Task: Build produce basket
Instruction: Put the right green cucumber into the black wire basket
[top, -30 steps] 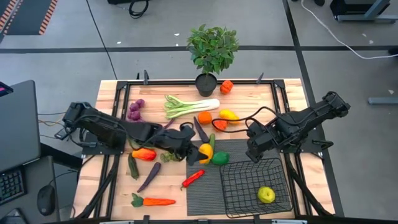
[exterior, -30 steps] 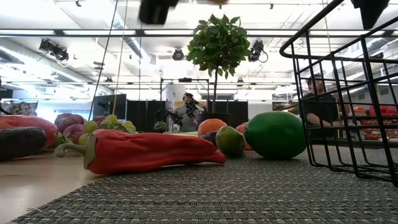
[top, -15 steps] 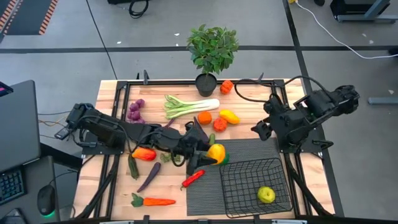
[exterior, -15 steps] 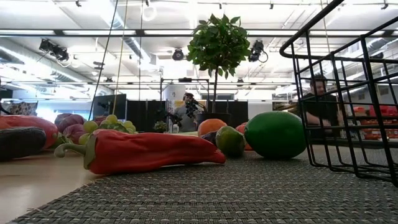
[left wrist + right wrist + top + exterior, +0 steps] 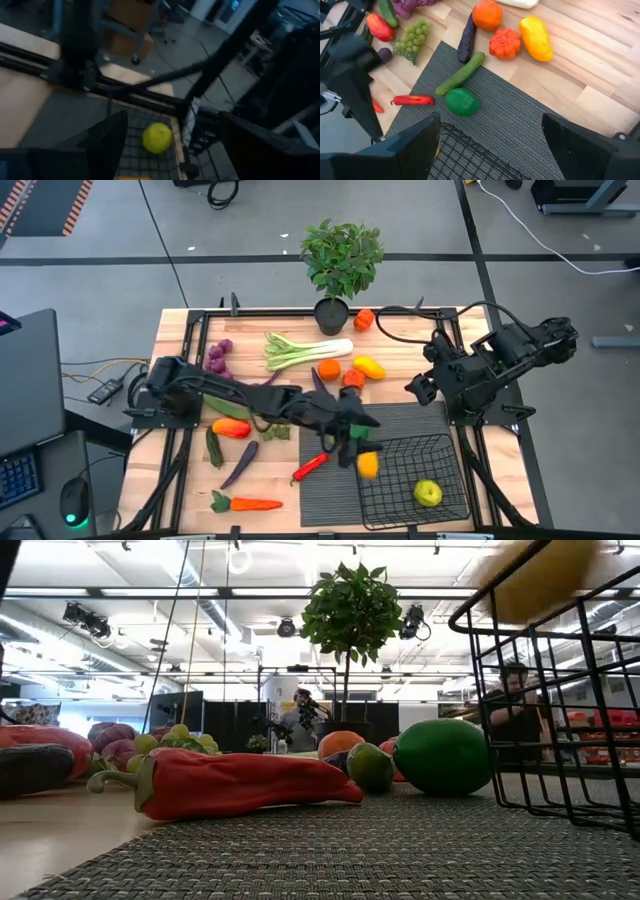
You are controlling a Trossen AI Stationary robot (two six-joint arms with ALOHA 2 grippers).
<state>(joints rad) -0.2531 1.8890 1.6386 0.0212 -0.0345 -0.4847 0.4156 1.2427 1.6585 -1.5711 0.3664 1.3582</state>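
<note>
The black wire basket point(image 5: 400, 442) stands on the dark ribbed mat near the table's near right corner, with a yellow-green apple inside. My left gripper point(image 5: 355, 448) reaches over the basket's left rim, its fingers wide apart in the left wrist view point(image 5: 172, 125). A yellow pepper point(image 5: 367, 465) shows just below it at that rim and is a blur above the basket point(image 5: 535, 580) in the low view. My right gripper point(image 5: 418, 388) hangs open above the mat's far right corner, touching nothing point(image 5: 490, 130). My left gripper stands open, tipped nearly sideways over the yellow pepper point(image 5: 132, 177), which shows as a sliver between the roots of its fingers. Whether a finger touches the pepper I cannot tell.
Loose produce lies left of and beyond the basket: red chili point(image 5: 310, 467), carrot point(image 5: 245, 503), leek point(image 5: 305, 350), purple grapes point(image 5: 216, 356), cucumber point(image 5: 460, 75), green lime point(image 5: 462, 101). A potted plant point(image 5: 340, 265) stands at the far edge. People show beyond the table.
My left arm carried the yellow pepper from the mat's far left corner toward the near right, to the basket's left rim; the pepper now sits lower, below the gripper. My right arm drew back from the basket's far side toward the far right, then kept still.
</note>
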